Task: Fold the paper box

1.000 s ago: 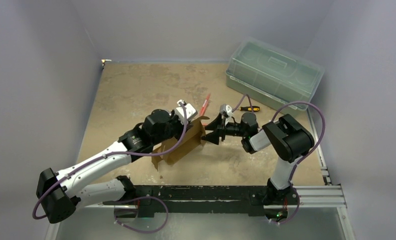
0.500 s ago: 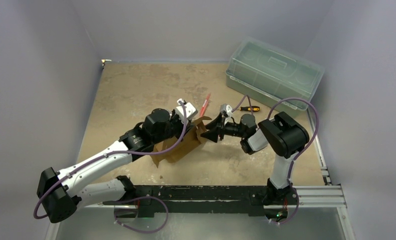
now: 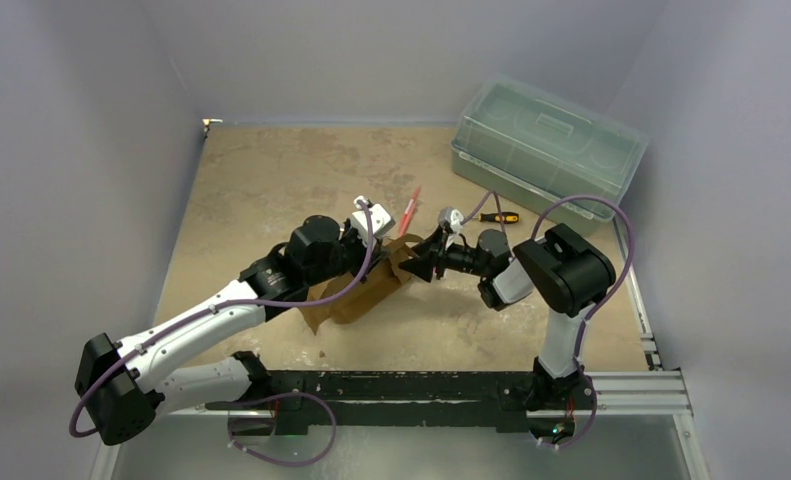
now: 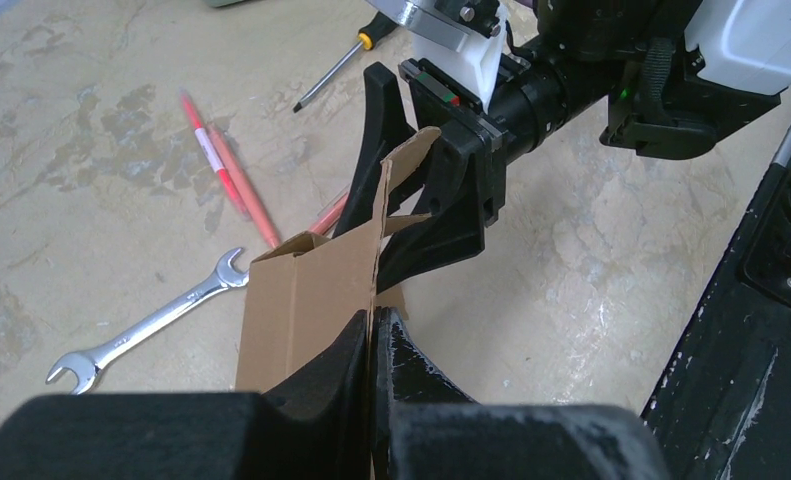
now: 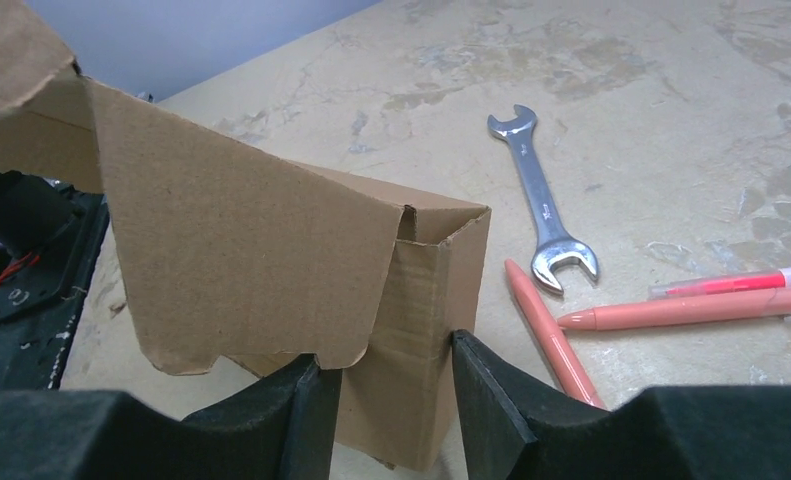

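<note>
The plain brown cardboard paper box point(image 3: 363, 288) stands half erected on the mottled beige table point(image 3: 271, 180) between the arms, one wall pinched in the fully closed left gripper point(image 4: 374, 325). The right gripper point(image 5: 386, 365), jaws roughly half spread, straddles the box's end corner under a loose flap; whether it grips cannot be told. Recommended: left anchors, right squares the end panel along its crease without crushing the flap.

wrench point(image 5: 537, 190) and pens point(image 5: 691, 308) just beyond paper box point(image 5: 271, 250), bin point(image 3: 546, 140) filling far-right corner, open tabletop point(image 3: 271, 170) far left
</note>
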{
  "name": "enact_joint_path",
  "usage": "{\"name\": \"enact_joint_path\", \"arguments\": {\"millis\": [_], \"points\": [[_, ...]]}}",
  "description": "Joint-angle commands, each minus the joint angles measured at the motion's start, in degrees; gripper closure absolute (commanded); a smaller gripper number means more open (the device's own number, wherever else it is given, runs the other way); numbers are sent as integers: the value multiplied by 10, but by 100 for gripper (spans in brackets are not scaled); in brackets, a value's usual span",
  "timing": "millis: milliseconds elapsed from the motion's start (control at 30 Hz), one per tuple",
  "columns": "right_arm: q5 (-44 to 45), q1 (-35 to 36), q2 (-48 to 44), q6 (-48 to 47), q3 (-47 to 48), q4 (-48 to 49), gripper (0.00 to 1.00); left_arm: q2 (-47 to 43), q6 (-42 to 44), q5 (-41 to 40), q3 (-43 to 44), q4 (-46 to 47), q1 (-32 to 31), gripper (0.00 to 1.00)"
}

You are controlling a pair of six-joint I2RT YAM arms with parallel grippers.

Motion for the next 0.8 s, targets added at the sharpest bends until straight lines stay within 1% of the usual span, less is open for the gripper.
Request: {"name": "enact_joint_path", "arguments": {"millis": [0,400,500,767], "points": [[22,8,-12,-23,5,6,53,-3,-17,25,2,23,4,100],[28,10,-20,-40,2,-1,53,-19,-41,38,5,22,3,100],[30,10,-22,-46,0,0,56,-20,-45,36,5,23,4,100],[43,10,-36,-68,-7,2,70,-17,-68,34,8,25,5,100]]}}
